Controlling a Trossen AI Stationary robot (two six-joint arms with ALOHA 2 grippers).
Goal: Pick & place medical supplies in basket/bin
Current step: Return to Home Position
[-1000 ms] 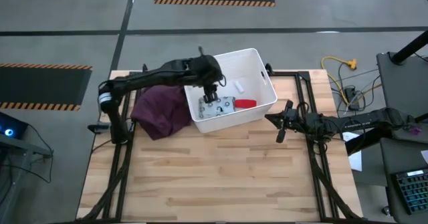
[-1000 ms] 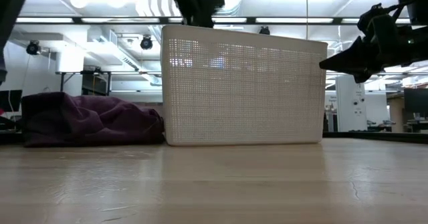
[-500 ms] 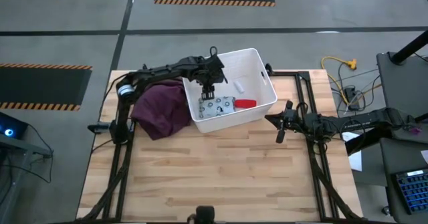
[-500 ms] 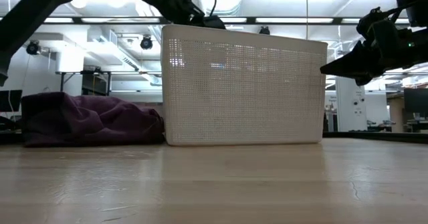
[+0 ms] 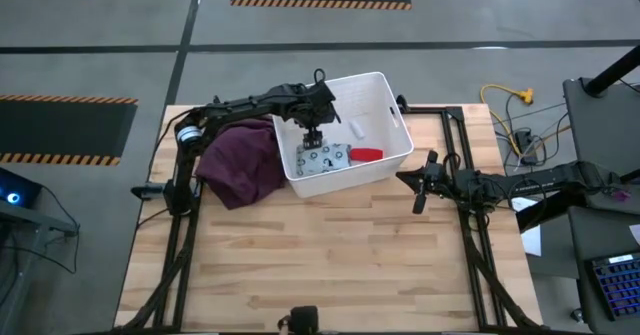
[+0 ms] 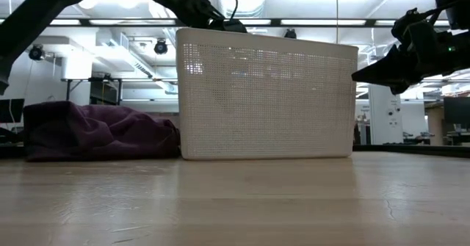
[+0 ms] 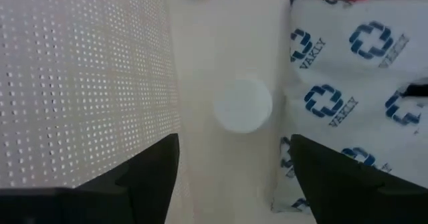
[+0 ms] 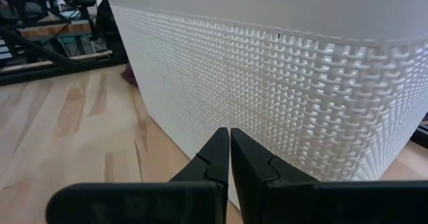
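The wooden table (image 5: 330, 265) carries the white bin (image 5: 372, 97) at the middle of its far edge. The maroon cloth (image 5: 240, 165) lies heaped against the bin's side that faces the table's left edge.

The left tool (image 5: 313, 135) hangs inside the bin, its fingers (image 7: 147, 177) spread apart and gripping nothing. The right tool (image 5: 420, 185) hovers near the table's right edge, just off the bin's near right corner, with its fingers pressed together on nothing.

All four supplies lie on the bin floor:
- The pale packet (image 5: 325, 160) with dark blue marks lies flat by the near wall.
- The red oblong piece (image 5: 366, 155) is at the packet's end toward the right edge.
- The white short cylinder (image 5: 357, 129) lies farther back.
- The small white round piece (image 7: 242, 105) sits under the left tool, between the packet and the perforated wall.
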